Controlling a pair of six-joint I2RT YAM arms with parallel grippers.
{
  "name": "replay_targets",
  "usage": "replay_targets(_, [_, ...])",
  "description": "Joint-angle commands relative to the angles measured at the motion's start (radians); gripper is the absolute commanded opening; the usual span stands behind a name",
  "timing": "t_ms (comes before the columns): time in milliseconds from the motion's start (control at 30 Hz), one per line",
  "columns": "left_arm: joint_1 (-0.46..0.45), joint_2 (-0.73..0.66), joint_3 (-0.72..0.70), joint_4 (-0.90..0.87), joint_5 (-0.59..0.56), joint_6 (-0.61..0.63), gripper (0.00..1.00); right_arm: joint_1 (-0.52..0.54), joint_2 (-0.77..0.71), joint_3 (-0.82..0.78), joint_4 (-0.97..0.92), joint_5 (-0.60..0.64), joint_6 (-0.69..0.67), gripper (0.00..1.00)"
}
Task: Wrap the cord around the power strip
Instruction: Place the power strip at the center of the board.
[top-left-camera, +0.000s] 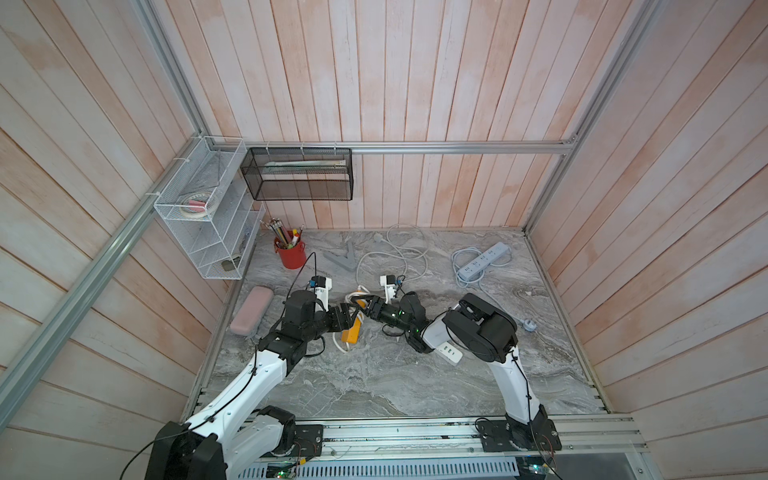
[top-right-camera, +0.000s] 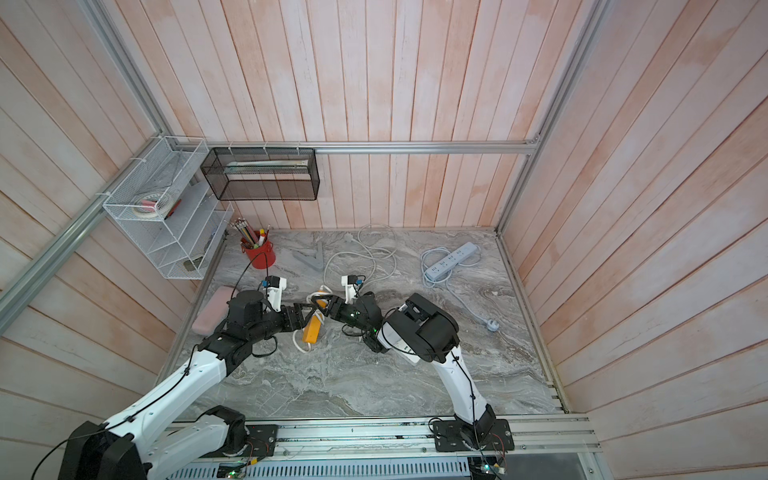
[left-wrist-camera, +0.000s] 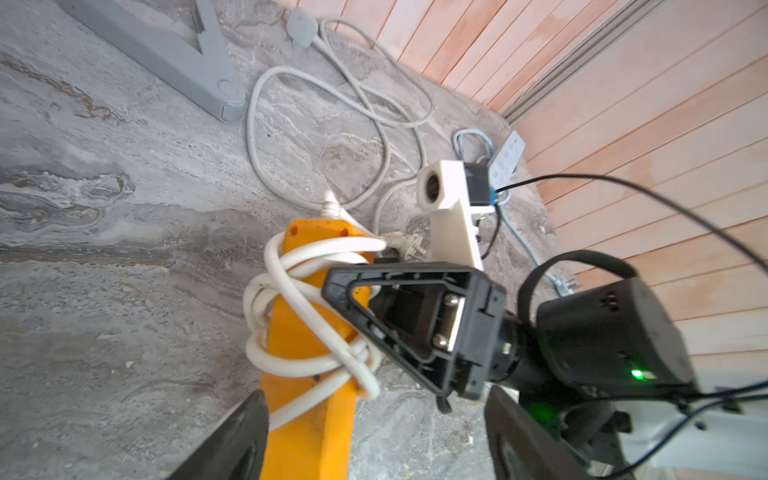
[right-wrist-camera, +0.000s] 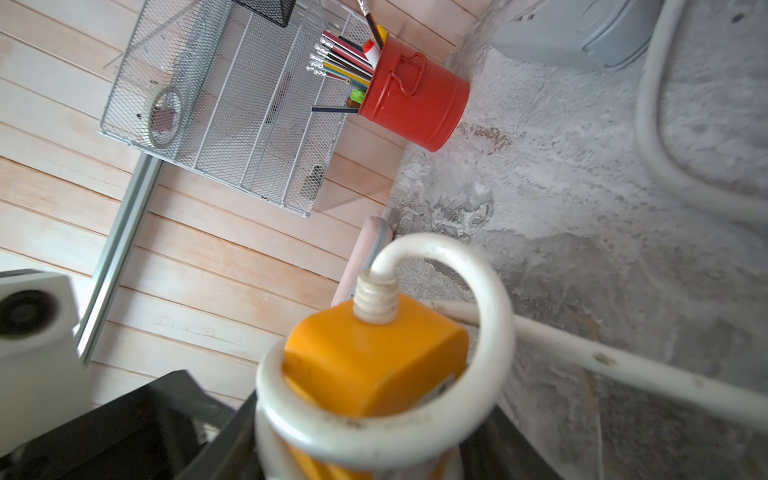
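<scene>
**Coiled power strip (top-left-camera: 350, 335) held at one end**

The left end effector (top-left-camera: 348, 316), released, is above the orange power strip's near end. The right end effector (top-left-camera: 369, 308) grasps its far end, over the cord (left-wrist-camera: 291, 266) coils. Only the left wrist view shows the plug (left-wrist-camera: 409, 247), beside that end.

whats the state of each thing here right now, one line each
orange power strip: several cord loops around it, held by the right tool
white cord: mostly wrapped, loops loose, plug sticking out
left tool: open, above the strip
right tool: shut on the orange power strip
grey power strip: not wrapped
red pencil cup: upright, holding pencils
pink case: closed, lying flat
</scene>
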Motion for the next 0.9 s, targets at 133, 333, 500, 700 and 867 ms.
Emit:
replay_targets(133, [0.034,0.102,-0.060,0.133,0.122,0.015,0.87,-0.038,0.008,-0.040,0.247,-0.115,0.118,0.27])
replay_targets(333, [0.030,0.181,-0.084,0.240,0.198,-0.017,0.87,-0.039,0.014,-0.022,0.286,-0.165,0.146,0.27])
replay_targets(500, [0.014,0.210,-0.098,0.350,0.231,-0.051,0.84,-0.039,0.028,0.001,0.331,-0.198,0.180,0.26])
replay_targets(700, [0.012,0.263,-0.108,0.446,0.243,-0.073,0.58,-0.039,0.028,0.022,0.330,-0.218,0.189,0.27])
replay_targets(867, [0.011,0.252,-0.091,0.392,0.169,-0.056,0.16,-0.054,-0.023,-0.039,0.307,-0.177,0.175,0.52])
